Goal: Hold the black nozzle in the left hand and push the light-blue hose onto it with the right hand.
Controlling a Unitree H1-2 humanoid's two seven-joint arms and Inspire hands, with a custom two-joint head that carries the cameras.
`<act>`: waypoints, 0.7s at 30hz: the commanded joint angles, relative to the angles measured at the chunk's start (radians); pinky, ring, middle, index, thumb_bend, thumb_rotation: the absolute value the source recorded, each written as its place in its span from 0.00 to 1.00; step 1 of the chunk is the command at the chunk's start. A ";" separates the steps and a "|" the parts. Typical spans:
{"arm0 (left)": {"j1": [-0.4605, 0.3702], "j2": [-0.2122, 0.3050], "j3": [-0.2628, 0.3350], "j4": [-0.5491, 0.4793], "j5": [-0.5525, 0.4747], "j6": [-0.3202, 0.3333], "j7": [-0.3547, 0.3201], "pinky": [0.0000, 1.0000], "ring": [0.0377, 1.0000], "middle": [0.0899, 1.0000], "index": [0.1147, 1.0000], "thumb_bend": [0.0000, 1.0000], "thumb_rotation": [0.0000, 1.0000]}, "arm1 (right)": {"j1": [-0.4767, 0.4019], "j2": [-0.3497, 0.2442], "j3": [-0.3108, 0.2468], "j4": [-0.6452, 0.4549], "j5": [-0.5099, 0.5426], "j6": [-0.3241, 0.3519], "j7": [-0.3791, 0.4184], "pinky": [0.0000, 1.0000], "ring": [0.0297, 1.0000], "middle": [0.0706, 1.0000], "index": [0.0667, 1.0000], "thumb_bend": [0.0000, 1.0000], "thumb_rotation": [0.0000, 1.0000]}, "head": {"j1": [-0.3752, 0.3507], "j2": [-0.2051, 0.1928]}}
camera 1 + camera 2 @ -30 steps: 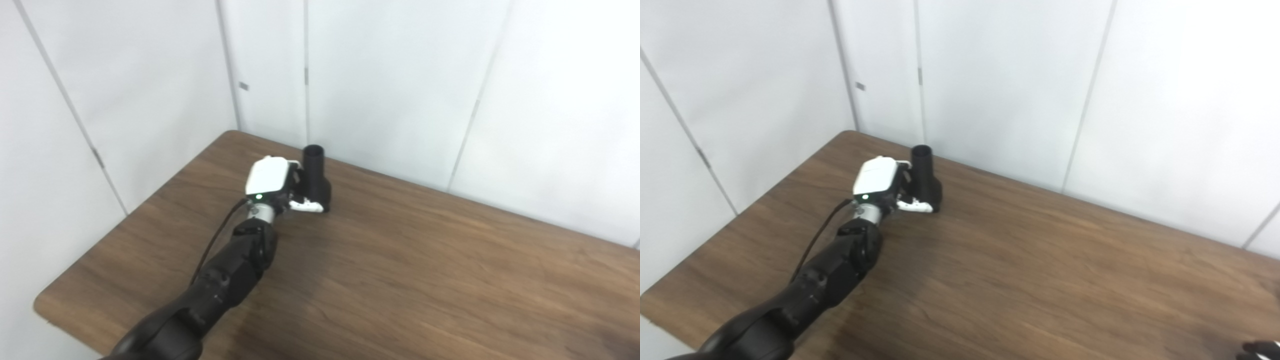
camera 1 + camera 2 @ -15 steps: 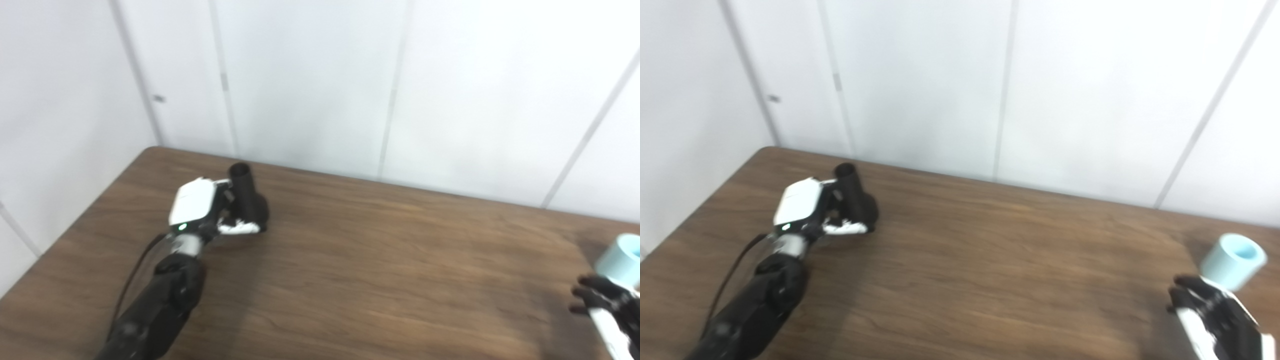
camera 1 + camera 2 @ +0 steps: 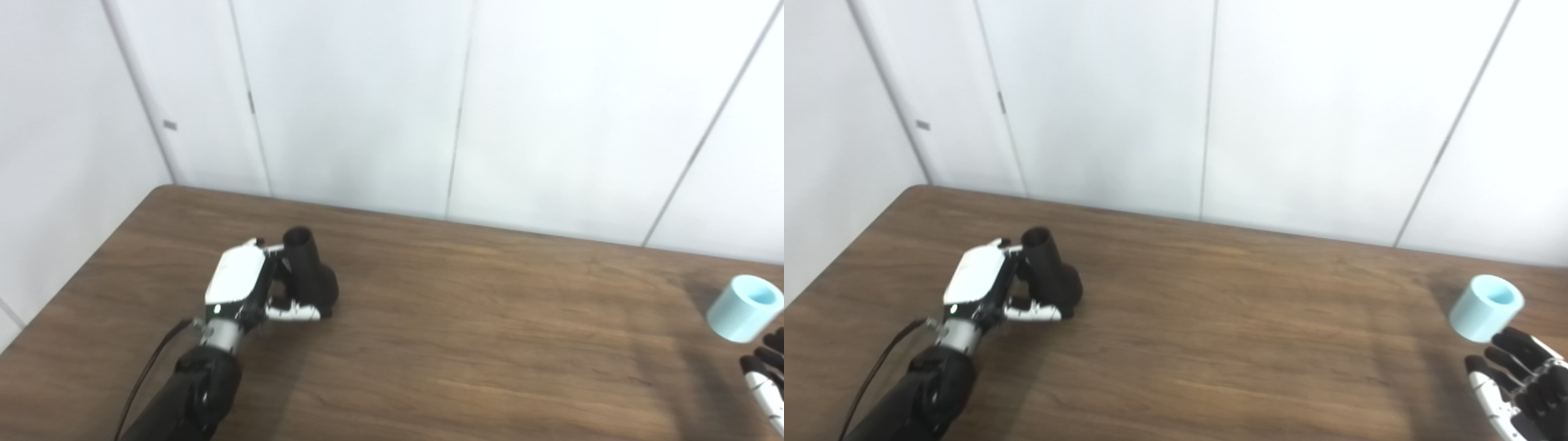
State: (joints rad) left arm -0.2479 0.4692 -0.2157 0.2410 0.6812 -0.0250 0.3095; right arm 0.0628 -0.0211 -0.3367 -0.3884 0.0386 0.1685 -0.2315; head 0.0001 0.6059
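The left hand (image 3: 986,293) is wrapped around the black nozzle (image 3: 1050,277), a smooth round tube with a wide bottom, standing on the brown wooden table (image 3: 1213,343). Far away on the right, the right hand (image 3: 1516,380) is near the light-blue hose (image 3: 1485,315), a short smooth tube with an open end.

One black nozzle (image 3: 1050,275) stands on the one brown wooden table (image 3: 1213,343), toward its left side. One light-blue hose (image 3: 1485,307) piece shows at the far right. Two robot hands are in view: the left hand (image 3: 986,291) beside the nozzle, the right hand (image 3: 1516,383) at the near right corner.
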 commanded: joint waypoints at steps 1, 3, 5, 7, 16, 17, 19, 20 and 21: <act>0.002 -0.013 -0.014 -0.041 -0.003 -0.052 -0.010 0.89 0.50 0.39 0.42 0.50 0.00 | -0.027 -0.001 -0.009 -0.047 0.012 -0.010 -0.010 0.59 0.65 0.64 0.62 0.29 0.00 | -0.014 0.003; 0.013 -0.023 -0.018 -0.046 0.006 -0.078 -0.005 0.89 0.50 0.39 0.41 0.50 0.00 | -0.029 -0.003 -0.015 -0.043 0.013 -0.018 -0.016 0.55 0.62 0.61 0.60 0.28 0.00 | -0.022 0.006; 0.020 -0.038 -0.024 -0.037 0.005 -0.117 0.002 0.90 0.50 0.39 0.41 0.50 0.00 | -0.028 -0.009 -0.023 -0.025 0.005 -0.041 -0.024 0.50 0.58 0.58 0.57 0.28 0.04 | -0.030 0.009; 0.025 -0.051 -0.027 -0.030 0.003 -0.139 -0.001 0.90 0.49 0.39 0.42 0.50 0.00 | -0.028 -0.010 -0.031 -0.010 -0.013 -0.064 -0.036 0.45 0.53 0.54 0.54 0.28 0.06 | -0.037 0.012; 0.051 -0.103 -0.074 -0.059 0.072 -0.184 -0.024 0.87 0.49 0.42 0.38 0.50 0.00 | -0.056 -0.016 -0.050 0.055 -0.139 -0.174 -0.128 0.27 0.30 0.31 0.43 0.45 0.14 | -0.064 0.019; 0.051 -0.109 -0.081 -0.062 0.083 -0.185 -0.023 0.86 0.48 0.42 0.38 0.50 0.00 | -0.057 -0.018 -0.052 0.060 -0.142 -0.183 -0.129 0.26 0.29 0.30 0.43 0.47 0.15 | -0.065 0.020; 0.049 -0.122 -0.094 -0.066 0.108 -0.186 -0.018 0.85 0.47 0.42 0.38 0.50 0.00 | -0.061 -0.017 -0.056 0.065 -0.146 -0.195 -0.135 0.24 0.27 0.29 0.43 0.49 0.15 | -0.068 0.022; 0.046 -0.128 -0.100 -0.063 0.121 -0.189 -0.013 0.85 0.47 0.43 0.38 0.51 0.00 | -0.063 -0.017 -0.057 0.067 -0.154 -0.199 -0.141 0.23 0.27 0.30 0.43 0.49 0.15 | -0.070 0.024; 0.043 -0.133 -0.105 -0.060 0.130 -0.190 -0.011 0.85 0.46 0.42 0.39 0.51 0.00 | -0.065 -0.016 -0.058 0.069 -0.160 -0.203 -0.146 0.23 0.27 0.30 0.43 0.49 0.15 | -0.071 0.025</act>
State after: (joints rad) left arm -0.2225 0.3695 -0.2982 0.1674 0.8010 -0.1982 0.2684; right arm 0.0206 -0.0212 -0.3846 -0.3052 -0.1036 0.0178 -0.3616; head -0.0705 0.6305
